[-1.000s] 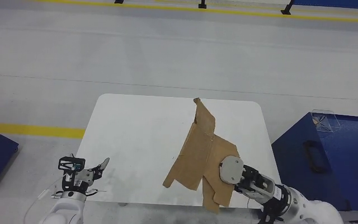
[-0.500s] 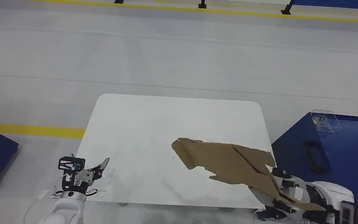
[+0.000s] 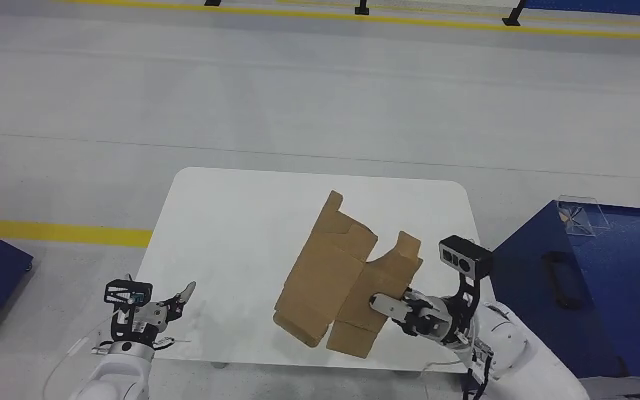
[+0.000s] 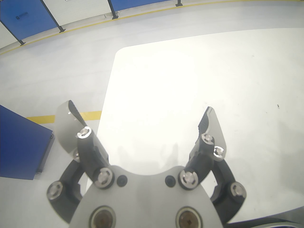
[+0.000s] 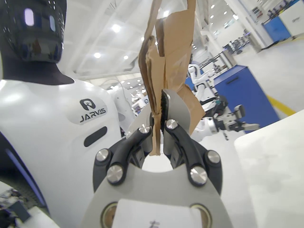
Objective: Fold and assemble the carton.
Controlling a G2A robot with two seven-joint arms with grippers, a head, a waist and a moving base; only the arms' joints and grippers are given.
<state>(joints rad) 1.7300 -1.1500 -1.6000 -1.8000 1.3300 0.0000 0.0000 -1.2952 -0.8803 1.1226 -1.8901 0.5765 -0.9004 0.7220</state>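
Fingers (image 5: 177, 106) of right gripper (image 5: 157, 112): clamped on one edge of the carton (image 5: 166, 55); left gripper (image 4: 140, 112) fingers spread wide, holding nothing | table (image 3: 240, 230): white, rounded corners | carton: brown, flattened, unassembled, held tilted over the table's right half | left gripper: at the table's near left corner, well apart from the carton.
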